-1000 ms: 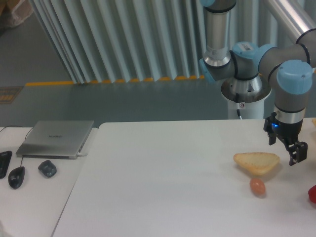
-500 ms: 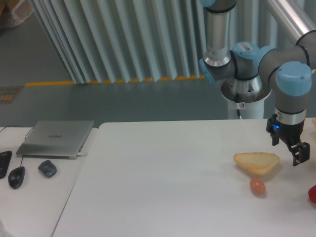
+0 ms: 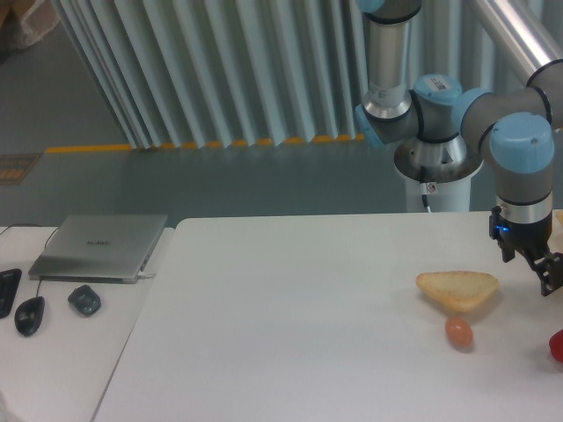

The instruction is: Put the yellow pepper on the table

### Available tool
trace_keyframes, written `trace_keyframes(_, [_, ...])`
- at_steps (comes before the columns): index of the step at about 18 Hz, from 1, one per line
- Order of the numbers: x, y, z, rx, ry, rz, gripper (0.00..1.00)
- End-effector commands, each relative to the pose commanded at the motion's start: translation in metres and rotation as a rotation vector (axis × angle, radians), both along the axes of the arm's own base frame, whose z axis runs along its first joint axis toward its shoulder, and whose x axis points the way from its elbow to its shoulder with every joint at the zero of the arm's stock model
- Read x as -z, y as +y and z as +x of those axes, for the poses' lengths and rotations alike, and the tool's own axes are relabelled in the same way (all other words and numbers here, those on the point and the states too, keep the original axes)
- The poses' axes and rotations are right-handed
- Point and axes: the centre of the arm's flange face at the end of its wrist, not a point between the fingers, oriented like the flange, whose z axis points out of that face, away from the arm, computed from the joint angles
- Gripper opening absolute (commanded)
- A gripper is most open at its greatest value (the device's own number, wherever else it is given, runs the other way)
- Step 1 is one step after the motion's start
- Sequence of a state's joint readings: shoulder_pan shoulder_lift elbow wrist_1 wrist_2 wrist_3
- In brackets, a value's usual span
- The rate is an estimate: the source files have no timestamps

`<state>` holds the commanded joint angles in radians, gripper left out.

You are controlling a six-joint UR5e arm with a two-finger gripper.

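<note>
Black two-finger gripper (image 3: 545, 268) has drifted toward right edge of plain white table (image 3: 290, 316), past tan bread slice (image 3: 457, 290); jaw state unclear. Yellow pepper not visible; pickup pending.

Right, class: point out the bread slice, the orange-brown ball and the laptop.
bread slice (image 3: 457, 289), fixed camera view, middle of its top face.
orange-brown ball (image 3: 458, 331), fixed camera view, centre of its rounded surface.
laptop (image 3: 100, 243), fixed camera view, middle of its closed lid.

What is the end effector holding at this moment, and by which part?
It cannot be told. The end effector sits at the right frame edge, partly cut off, right of the bread slice. Nothing shows between its fingers, and no yellow pepper is visible.
</note>
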<state>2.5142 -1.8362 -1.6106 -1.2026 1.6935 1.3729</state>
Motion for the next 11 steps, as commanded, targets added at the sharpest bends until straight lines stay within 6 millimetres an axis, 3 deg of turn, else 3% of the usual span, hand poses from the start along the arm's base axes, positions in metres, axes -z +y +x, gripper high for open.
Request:
trace_keyframes(4, [-0.002,-0.008,-0.008,0.048,-0.001,-0.008,1.00])
trace_keyframes(11, [-0.017,-0.040,-0.049,0.215,0.043,-0.011,1.00])
